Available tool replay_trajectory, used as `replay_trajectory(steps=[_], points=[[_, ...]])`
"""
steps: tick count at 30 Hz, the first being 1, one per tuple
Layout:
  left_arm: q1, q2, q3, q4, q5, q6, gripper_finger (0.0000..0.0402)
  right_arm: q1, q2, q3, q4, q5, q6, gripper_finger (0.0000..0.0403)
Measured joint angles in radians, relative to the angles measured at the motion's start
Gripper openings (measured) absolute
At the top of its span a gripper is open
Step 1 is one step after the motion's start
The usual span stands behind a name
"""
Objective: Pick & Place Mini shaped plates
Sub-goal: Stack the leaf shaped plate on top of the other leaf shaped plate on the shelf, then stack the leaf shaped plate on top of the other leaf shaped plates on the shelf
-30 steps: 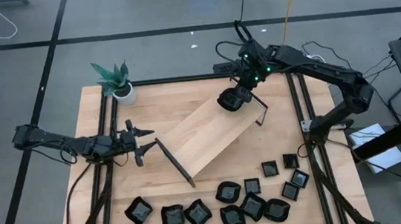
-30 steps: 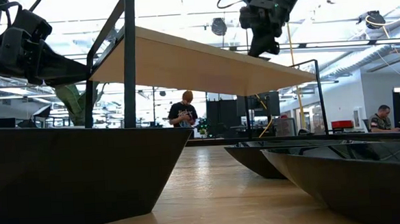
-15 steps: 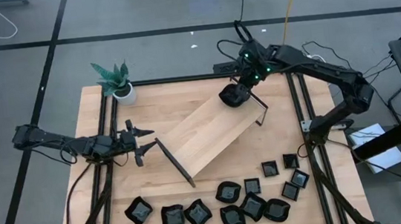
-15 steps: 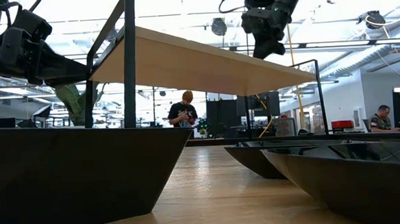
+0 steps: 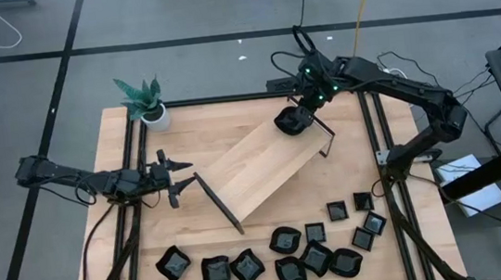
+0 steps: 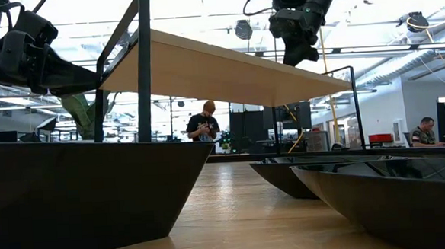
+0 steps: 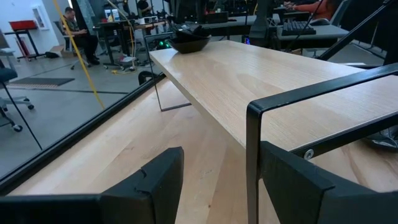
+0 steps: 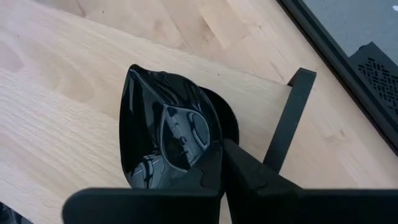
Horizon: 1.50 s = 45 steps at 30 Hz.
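Observation:
The pale wooden tray (image 5: 261, 169) lies slantwise across the table's middle, with a black rail at each end. My right gripper (image 5: 293, 117) is over the tray's far right end, shut on one glossy black mini plate (image 8: 165, 130), which also shows in the left wrist view (image 7: 189, 42). Several more black mini plates (image 5: 285, 240) rest on the table along the near edge, from the left one (image 5: 172, 263) to the small squares at the right (image 5: 362, 202). My left gripper (image 7: 217, 186) is open at the tray's left rail (image 7: 252, 155), one finger on each side of its corner post. My right gripper pinches the mini plate's rim (image 8: 202, 163) between its two fingers, on the side nearest the wrist. The fingers come from above, slanting down. The plate is tilted just over the tray board by the right rail (image 8: 287, 118). Whether its low edge touches the board, I cannot tell.
A small potted plant (image 5: 144, 104) stands at the table's far left corner. Black frame bars (image 5: 376, 136) run along the table's sides. In the low view two near plates (image 6: 81, 193) (image 6: 378, 189) fill the foreground. People (image 6: 203, 125) are in the room beyond.
My right gripper, with the plate, has shifted a little toward the tray's far right end. The left arm and the tray have kept still.

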<state>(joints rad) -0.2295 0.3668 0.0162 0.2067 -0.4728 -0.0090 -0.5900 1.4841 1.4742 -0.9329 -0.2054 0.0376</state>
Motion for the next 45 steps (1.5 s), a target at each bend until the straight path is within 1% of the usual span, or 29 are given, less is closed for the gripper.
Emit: replay_trajectory(steps=[4, 8, 15, 20, 24, 27, 29, 31, 36, 40, 45], points=[[0.0, 0.0, 0.0, 0.0, 0.0, 0.0, 0.0209, 0.0, 0.0, 0.0, 0.0, 0.0, 0.0, 0.0002], [0.0, 0.0, 0.0, 0.0, 0.0, 0.0, 0.0209, 0.0, 0.0, 0.0, 0.0, 0.008, 0.0, 0.0023], [0.0, 0.0, 0.0, -0.001, 0.0, 0.0, 0.0209, 0.003, -0.002, -0.001, 0.009, 0.152, -0.025, 0.0078], [0.0, 0.0, 0.0, -0.001, 0.0, 0.0, 0.0209, 0.008, -0.031, -0.001, 0.049, 0.177, -0.031, 0.0104], [0.0, 0.0, 0.0, -0.001, 0.0, 0.0, 0.0209, 0.044, -0.073, -0.002, 0.074, 0.176, -0.059, 0.0109], [0.0, 0.0, 0.0, -0.001, 0.0, 0.0, 0.0209, 0.096, -0.119, -0.002, 0.102, 0.172, -0.061, 0.0105], [0.0, 0.0, 0.0, -0.001, 0.0, -0.005, 0.0209, 0.144, -0.146, -0.002, 0.1, 0.145, -0.061, 0.0101], [0.0, 0.0, 0.0, -0.001, 0.0, -0.013, 0.0209, 0.202, -0.168, -0.002, 0.108, 0.121, -0.058, 0.0098], [0.0, 0.0, 0.0, -0.002, 0.0, -0.026, 0.0209, 0.375, -0.193, -0.004, 0.108, 0.122, -0.052, 0.0094], [0.0, 0.0, 0.0, -0.002, 0.0, -0.027, 0.0209, 0.509, -0.198, -0.059, 0.168, 0.123, -0.05, 0.0094], [0.0, 0.0, 0.0, -0.002, 0.0, -0.027, 0.0209, 0.645, -0.197, -0.143, 0.256, 0.125, -0.05, 0.0093]])
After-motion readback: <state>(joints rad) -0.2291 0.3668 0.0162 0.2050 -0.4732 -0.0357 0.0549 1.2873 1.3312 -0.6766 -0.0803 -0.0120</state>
